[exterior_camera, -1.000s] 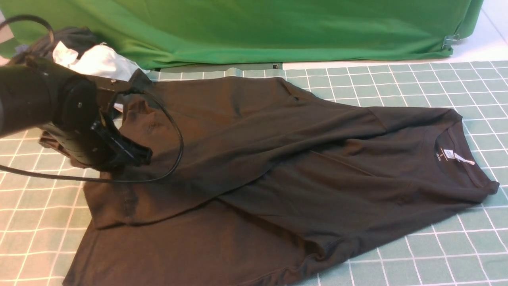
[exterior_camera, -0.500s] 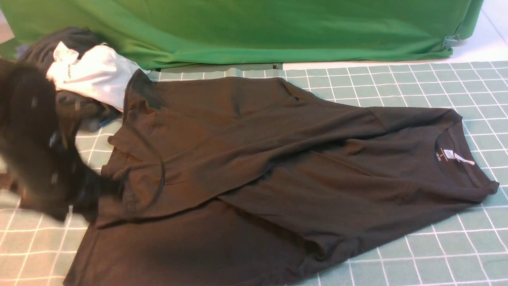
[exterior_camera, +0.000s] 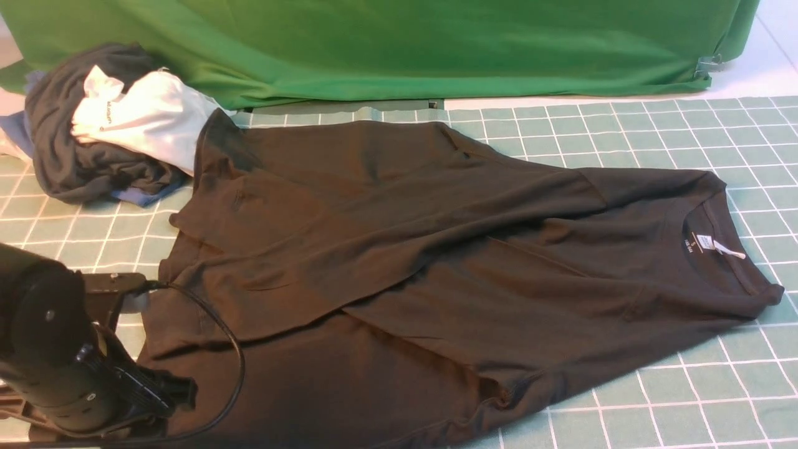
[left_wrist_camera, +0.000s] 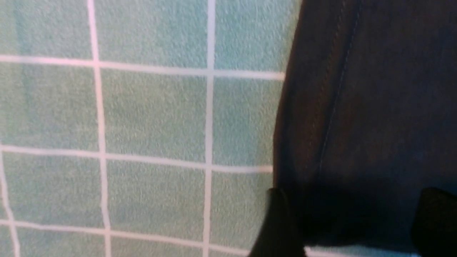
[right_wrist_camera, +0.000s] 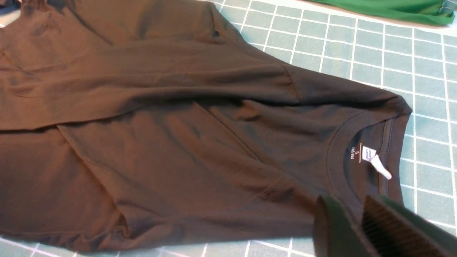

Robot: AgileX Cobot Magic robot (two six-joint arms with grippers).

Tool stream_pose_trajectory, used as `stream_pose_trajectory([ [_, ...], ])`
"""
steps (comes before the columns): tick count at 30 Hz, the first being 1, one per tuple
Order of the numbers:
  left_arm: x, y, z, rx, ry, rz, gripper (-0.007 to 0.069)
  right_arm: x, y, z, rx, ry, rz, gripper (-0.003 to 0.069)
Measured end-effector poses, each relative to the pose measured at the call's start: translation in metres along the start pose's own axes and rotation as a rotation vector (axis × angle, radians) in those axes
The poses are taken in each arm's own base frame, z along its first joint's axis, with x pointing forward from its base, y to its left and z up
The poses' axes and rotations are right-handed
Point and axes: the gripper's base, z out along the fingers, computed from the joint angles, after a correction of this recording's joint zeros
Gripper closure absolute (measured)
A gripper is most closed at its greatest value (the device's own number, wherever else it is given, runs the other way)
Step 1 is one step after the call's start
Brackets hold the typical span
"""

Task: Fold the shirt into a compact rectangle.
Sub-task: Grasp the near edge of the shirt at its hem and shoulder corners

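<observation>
The black shirt (exterior_camera: 399, 249) lies spread across the checked mat, with its collar and white neck label (exterior_camera: 717, 246) at the right and its hem at the front left. One side is folded over the body. The chest print is hidden. My left gripper (exterior_camera: 177, 393) hangs low at the front left corner. In the left wrist view it (left_wrist_camera: 357, 223) stands open, its fingers wide apart on either side of the shirt's hem edge (left_wrist_camera: 375, 89). My right gripper (right_wrist_camera: 351, 221) is out of the front view. It hovers open near the collar and label (right_wrist_camera: 371, 157), with a narrow gap and nothing held.
A heap of dark grey, white and blue clothes (exterior_camera: 106, 125) sits at the back left, touching the shirt's far corner. The green backdrop (exterior_camera: 405, 43) closes off the back edge. The green checked mat (exterior_camera: 686, 137) shows bare at the right and front right.
My left arm has swung from above the shirt's left part toward me, down to the front left corner by the hem. The shirt has hardly shifted.
</observation>
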Motion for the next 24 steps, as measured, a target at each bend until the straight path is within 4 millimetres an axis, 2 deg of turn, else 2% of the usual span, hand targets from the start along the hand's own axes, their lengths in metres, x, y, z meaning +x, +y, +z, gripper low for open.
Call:
stream_pose_trajectory([
  [5,0.007,0.001,0.009,0.005,-0.021,-0.034,0.0061,0.001,0.0,0.0,0.001,0.007,0.0,0.0519],
  [11,0.012,0.001,0.017,0.026,-0.052,-0.109,0.0069,0.001,0.0,0.0,0.001,0.008,-0.003,0.0516],
  [13,0.012,0.001,0.017,0.029,-0.055,-0.128,0.012,0.001,0.0,0.0,-0.001,0.008,-0.027,0.0516],
  [16,0.013,0.001,0.017,0.029,-0.054,-0.132,0.0295,0.001,0.002,0.0,-0.028,0.014,-0.062,0.0516],
  [17,0.013,0.001,0.017,0.029,-0.053,-0.132,0.031,0.001,0.003,-0.001,-0.034,0.015,-0.069,0.0516],
  [18,0.013,0.001,0.017,0.026,-0.048,-0.124,0.0443,0.0,0.006,-0.002,-0.069,0.024,-0.094,0.0516],
  [19,0.013,0.001,0.017,0.025,-0.047,-0.112,0.0512,-0.001,0.008,-0.003,-0.094,0.038,-0.116,0.0516],
  [21,0.015,0.002,0.017,0.022,-0.039,-0.098,0.0577,-0.004,0.013,-0.001,-0.144,0.074,-0.166,0.0516],
  [24,0.019,0.002,0.012,0.025,-0.019,-0.087,0.0601,-0.007,0.02,0.01,-0.219,0.17,-0.244,0.0516],
])
